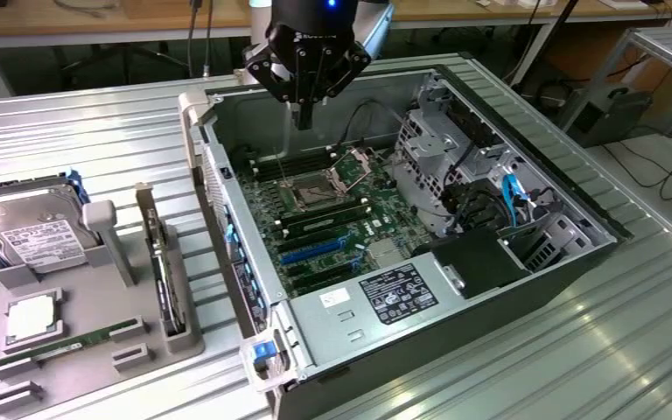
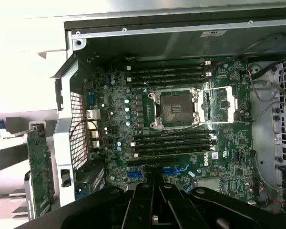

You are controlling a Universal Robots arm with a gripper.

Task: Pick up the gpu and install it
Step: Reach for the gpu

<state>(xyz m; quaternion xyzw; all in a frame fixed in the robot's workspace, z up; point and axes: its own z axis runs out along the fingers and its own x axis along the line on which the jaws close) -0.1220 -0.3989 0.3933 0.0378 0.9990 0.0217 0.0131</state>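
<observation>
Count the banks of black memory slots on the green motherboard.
2: one bank between the square metal processor socket and the case wall, the other on the socket's opposite side.

The table (image 1: pixel 616 350) is ribbed sheet metal, bright and reflective. The computer case (image 1: pixel 221 210) is dull grey sheet metal, perforated along one wall, with blue plastic tabs (image 1: pixel 263 352) at its edge. Inside, the motherboard (image 1: pixel 336 219) is a green, faintly glossy board, and its processor socket (image 2: pixel 176 107) has a shiny metal frame. The power supply (image 1: pixel 395 293) is pale metal with a paper label. The gripper (image 1: pixel 304 122) looks black and glossy. The holder (image 1: pixel 80 359) is matt grey plastic. The hard drive (image 1: pixel 32 232) is silvery metal with a white label. The gpu (image 1: pixel 171 293) is a dark matt card with a pale metal bracket.
</observation>
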